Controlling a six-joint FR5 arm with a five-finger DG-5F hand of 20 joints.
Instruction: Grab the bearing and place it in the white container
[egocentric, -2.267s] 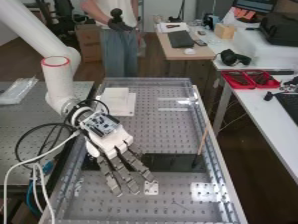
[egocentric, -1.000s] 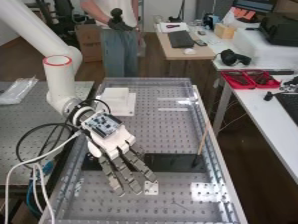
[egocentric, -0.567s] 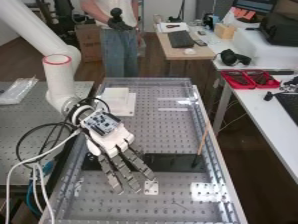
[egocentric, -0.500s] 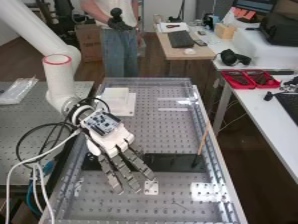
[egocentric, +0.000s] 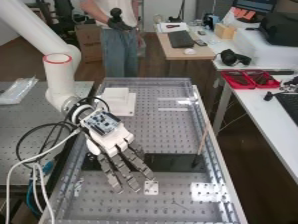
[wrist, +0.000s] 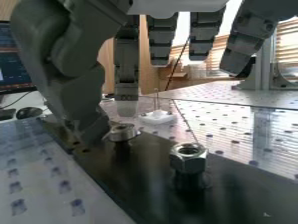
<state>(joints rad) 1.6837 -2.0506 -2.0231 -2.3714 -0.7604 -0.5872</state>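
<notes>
Bearing (wrist: 122, 132) on dark plate (wrist: 143, 172), just beside thumb (wrist: 85, 120), below straight, open, empty fingers (egocentric: 124, 171)

From the high view, we lose part of the dark plate (egocentric: 174, 162) behind the hand (egocentric: 112, 141). In the wrist view, the thumb covers an edge of the bearing (wrist: 122, 131), and we see the monitor (wrist: 13, 65) cut off.

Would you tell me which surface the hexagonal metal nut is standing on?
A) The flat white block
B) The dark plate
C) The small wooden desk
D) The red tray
B: in the wrist view, the hexagonal metal nut stands on the glossy dark plate, which mirrors it just below.
</notes>
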